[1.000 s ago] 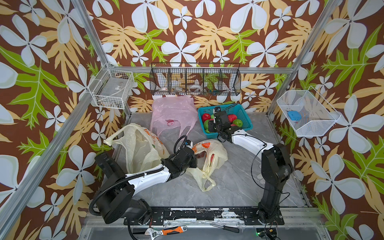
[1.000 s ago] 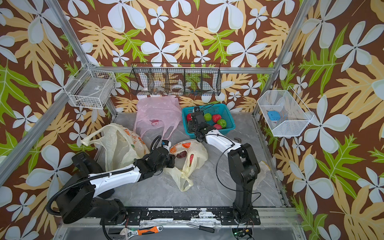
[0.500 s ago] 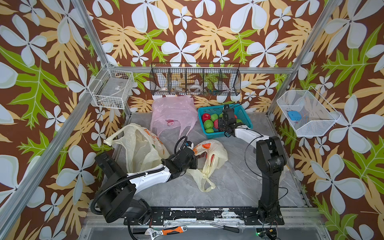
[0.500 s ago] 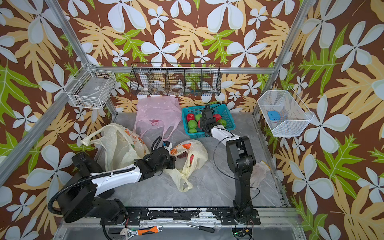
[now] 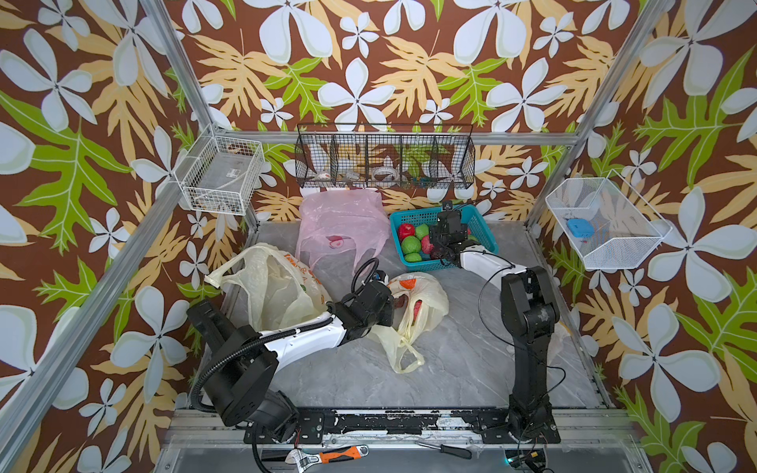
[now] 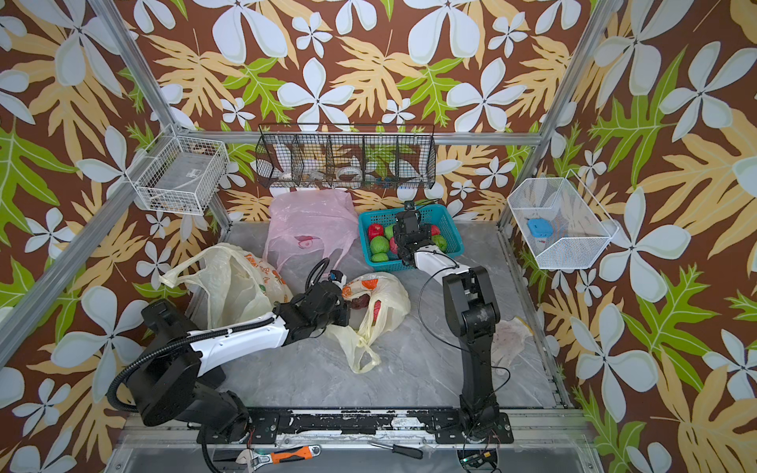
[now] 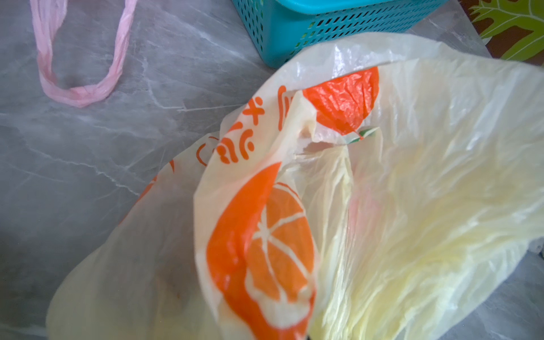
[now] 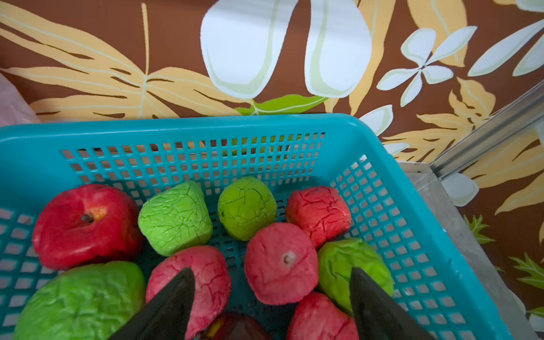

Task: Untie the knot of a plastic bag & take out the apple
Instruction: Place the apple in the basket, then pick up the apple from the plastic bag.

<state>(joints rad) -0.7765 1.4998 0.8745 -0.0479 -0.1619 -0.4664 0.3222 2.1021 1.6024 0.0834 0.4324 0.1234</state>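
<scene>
While the right gripper (image 8: 272,273) hangs over the blue basket (image 8: 176,126) at the back of the table (image 5: 450,360), its fingers (image 8: 176,297) stand spread with nothing between them, above the red and green apples (image 8: 281,263) lying in that basket. Left gripper (image 5: 386,302) sits at the mouth of the plastic bag (image 5: 430,293) near the table's middle, fingers pressed together on the bag's rim, the tips hidden by plastic. Bag mouth gapes open, and a red item (image 5: 416,308) shows inside, too indistinct to name.
</scene>
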